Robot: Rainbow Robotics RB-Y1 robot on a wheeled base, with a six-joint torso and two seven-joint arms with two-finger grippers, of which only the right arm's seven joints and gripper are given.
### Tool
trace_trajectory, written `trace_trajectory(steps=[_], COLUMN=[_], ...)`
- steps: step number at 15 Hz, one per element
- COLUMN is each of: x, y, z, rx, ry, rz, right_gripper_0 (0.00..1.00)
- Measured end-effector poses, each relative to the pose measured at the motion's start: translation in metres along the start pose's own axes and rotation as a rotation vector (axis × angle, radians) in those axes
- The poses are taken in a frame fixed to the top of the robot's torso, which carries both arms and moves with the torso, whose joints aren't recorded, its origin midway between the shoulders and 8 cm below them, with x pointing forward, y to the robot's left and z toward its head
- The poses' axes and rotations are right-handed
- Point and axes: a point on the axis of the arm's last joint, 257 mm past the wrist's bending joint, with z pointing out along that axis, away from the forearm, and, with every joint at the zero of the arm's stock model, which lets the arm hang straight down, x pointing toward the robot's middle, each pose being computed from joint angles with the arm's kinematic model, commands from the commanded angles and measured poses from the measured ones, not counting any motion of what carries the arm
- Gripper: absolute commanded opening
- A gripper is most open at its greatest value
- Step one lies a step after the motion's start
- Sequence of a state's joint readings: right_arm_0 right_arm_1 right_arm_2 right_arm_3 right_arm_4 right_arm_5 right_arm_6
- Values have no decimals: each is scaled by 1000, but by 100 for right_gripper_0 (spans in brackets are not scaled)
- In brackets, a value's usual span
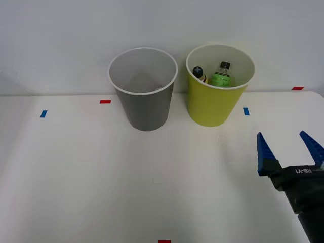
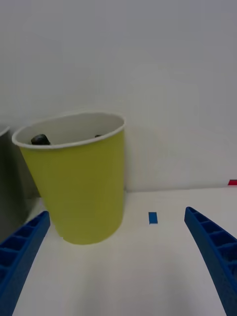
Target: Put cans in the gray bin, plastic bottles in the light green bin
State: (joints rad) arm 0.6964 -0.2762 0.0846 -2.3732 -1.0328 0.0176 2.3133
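Note:
The gray bin (image 1: 144, 96) stands at the back of the white table, left of the light green bin (image 1: 217, 91). Two plastic bottles stand inside the light green bin: a yellow one with a dark cap (image 1: 199, 74) and a clear one with a green label (image 1: 221, 75). In the right wrist view the light green bin (image 2: 81, 187) stands ahead, with dark caps (image 2: 40, 139) peeking over its rim and a sliver of the gray bin (image 2: 7, 187) beside it. My right gripper (image 1: 289, 147) (image 2: 118, 256) hovers open and empty, in front of and to the right of the light green bin. No cans are in sight.
Small tape marks lie on the table (image 1: 101, 172): blue ones (image 1: 43, 114) (image 1: 246, 111) and red ones (image 1: 105, 102) (image 1: 297, 88) (image 1: 164, 241). A white wall rises right behind the bins.

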Motion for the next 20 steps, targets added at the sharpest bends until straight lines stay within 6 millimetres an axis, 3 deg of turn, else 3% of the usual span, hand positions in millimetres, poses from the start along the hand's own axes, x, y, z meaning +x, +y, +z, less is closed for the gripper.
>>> trace_trajectory(steps=[2,6,14,20], x=[15,26,67,81], y=[-1,0,3,14], z=[-6,-14,-48,-61], rx=[20,-30,-38,-4], ry=[49,93,217,199], rz=[-64,-114,-245,-190], right_gripper_0=[94,93,93,93])
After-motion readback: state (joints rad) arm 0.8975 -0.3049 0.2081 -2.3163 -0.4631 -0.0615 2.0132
